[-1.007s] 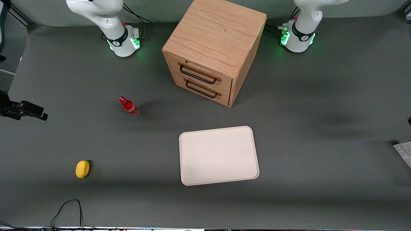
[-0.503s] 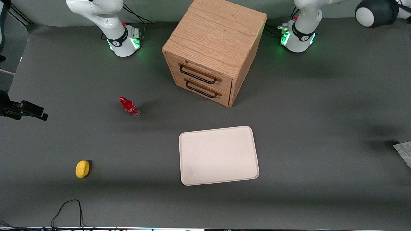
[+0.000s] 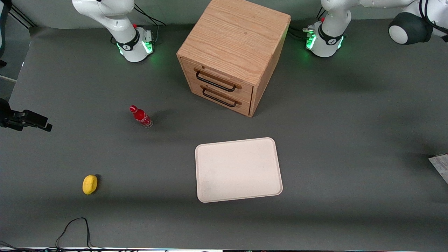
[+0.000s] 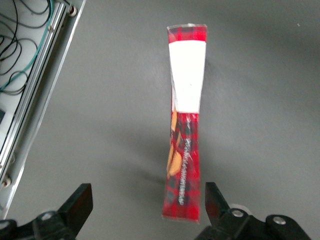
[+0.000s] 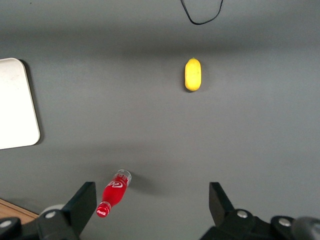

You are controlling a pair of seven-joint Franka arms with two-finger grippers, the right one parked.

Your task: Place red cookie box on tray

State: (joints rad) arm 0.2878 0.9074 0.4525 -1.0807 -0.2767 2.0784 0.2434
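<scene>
Standing on a thin red edge on the mat, the box (image 4: 185,125) lies at the working arm's end of the table, well apart from the tray (image 3: 238,169). It looks light, stiff and tippy; pinching across its thin sides seems safest. The gripper (image 4: 147,202) hovers above it, jaws wide open, holding nothing.

A dark grey mat (image 3: 350,115) covers the table. A wooden two-drawer cabinet (image 3: 232,52) stands near its edge farthest from the front camera. Soft shadows band the mat.
</scene>
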